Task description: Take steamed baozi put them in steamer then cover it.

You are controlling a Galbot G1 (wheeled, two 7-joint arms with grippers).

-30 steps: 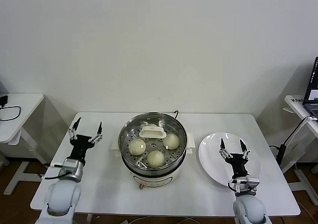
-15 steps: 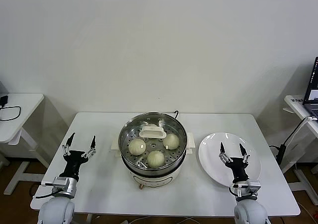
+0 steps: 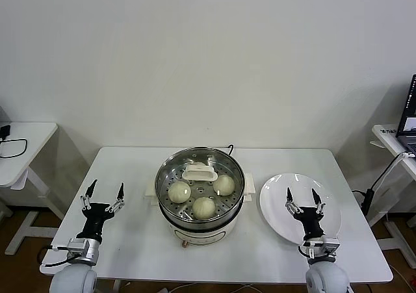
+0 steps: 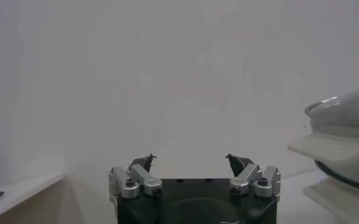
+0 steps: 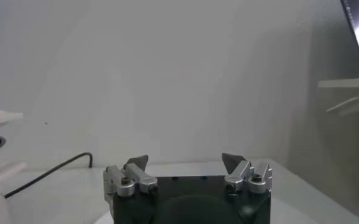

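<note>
Three steamed baozi [image 3: 179, 191] visible on the perforated tray inside steamer [image 3: 199, 227], mid-worktop [image 3: 136, 241]. Cover [image 3: 199, 171] seated on top. Left end effector [image 3: 103, 195] released, empty, over worktop left of steamer. Right end effector [image 3: 302, 199] released, empty, above bare white plate [image 3: 276, 205].

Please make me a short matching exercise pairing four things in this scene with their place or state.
Things:
1. cover
2. white plate
3. left gripper
4. steamed baozi

Places or states:
A. inside the steamer, on its perforated tray
B. open, over the table's left part
C. on the steamer
D. bare, partly under the open right gripper

Pairs: 1-C, 2-D, 3-B, 4-A
</note>
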